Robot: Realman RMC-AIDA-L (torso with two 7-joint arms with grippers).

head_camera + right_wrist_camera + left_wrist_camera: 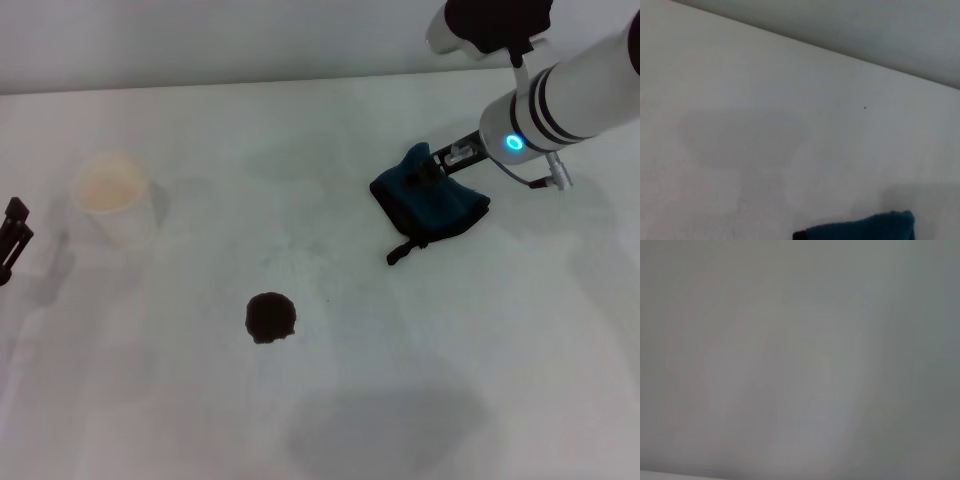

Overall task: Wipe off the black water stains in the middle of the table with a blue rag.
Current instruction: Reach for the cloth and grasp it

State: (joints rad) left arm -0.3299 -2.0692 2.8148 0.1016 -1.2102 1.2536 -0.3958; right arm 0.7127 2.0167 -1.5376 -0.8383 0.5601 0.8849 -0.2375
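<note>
The black water stain [270, 317] is a small roundish dark blot on the white table [420, 340], near the middle and toward the front. The blue rag [432, 203] lies bunched at the right rear, its black loop tab [402, 251] pointing toward the front. One corner of the rag is pulled up at my right gripper [436, 166], which reaches in from the right and is shut on the rag's upper edge. The rag's edge also shows in the right wrist view [865, 229]. My left gripper [12, 236] is parked at the table's left edge.
A white paper cup [116, 198] stands upright at the left rear, near the left gripper. The table's far edge [250, 82] runs along the back. The left wrist view shows only a blank grey surface.
</note>
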